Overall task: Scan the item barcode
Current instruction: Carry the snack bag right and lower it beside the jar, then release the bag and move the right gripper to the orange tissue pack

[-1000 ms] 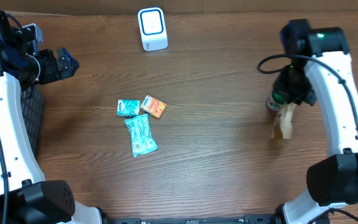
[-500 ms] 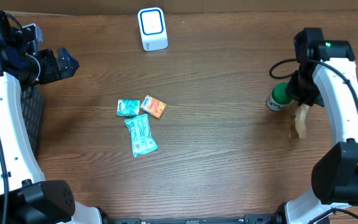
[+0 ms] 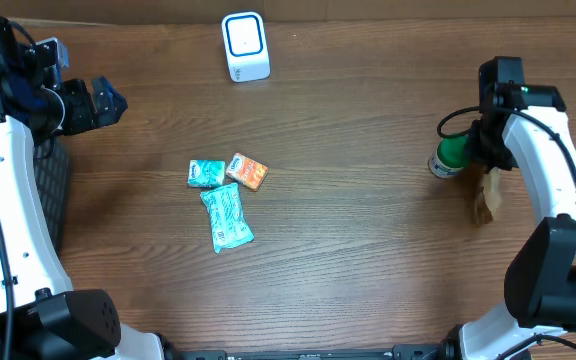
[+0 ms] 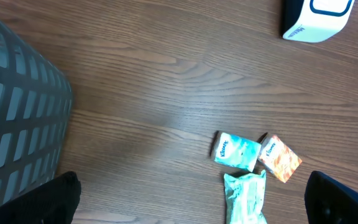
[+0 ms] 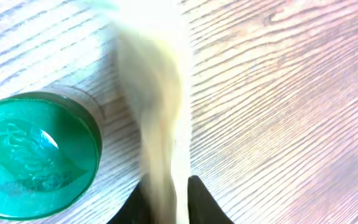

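Though it blurs, the tan packet extends lengthwise from the right pincer.

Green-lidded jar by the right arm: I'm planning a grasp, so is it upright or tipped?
Upright. The right wrist view looks straight down on the jar, its round green lid facing up.

I am seemingly working at a mock shop checkout. A barcode scanner and small packets are sitting on my wooden table
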{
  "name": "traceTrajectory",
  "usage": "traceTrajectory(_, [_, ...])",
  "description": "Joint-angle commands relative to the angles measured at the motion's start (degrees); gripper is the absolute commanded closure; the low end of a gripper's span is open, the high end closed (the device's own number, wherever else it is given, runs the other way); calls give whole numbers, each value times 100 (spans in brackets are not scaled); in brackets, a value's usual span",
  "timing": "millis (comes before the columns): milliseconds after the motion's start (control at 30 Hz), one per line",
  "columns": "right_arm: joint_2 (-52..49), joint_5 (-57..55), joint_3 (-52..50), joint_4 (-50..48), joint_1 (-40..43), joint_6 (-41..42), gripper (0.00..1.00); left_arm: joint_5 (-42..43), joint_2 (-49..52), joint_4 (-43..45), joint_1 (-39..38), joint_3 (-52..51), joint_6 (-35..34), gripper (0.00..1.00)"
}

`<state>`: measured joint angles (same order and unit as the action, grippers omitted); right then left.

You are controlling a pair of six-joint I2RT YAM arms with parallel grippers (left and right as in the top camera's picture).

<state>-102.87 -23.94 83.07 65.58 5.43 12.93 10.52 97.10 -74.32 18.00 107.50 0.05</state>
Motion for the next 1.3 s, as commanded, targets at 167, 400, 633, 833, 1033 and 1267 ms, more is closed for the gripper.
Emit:
traceTrajectory(167, [17,22,-57,-94,-9,-98,45,44,31,2,-2,22,83,1])
traceTrajectory(400, [22,546,-31,-177,-9,-101,29,46,31,2,-2,22,85,1])
traceTrajectory(633, [39,1172,793,236,-11,-98,20,46,31,2,-2,22,83,1])
traceTrajectory(833, [44,2221,2039,903,-11,-101,16,46,31,2,-2,22,83,1])
traceTrajectory(1033, [39,4312,2334,903,-22,-105,11,46,31,2,-2,22,83,1])
traceTrajectory(1267, [26,5058,1893,389,-656,-68,20,44,31,2,-2,22,83,1])
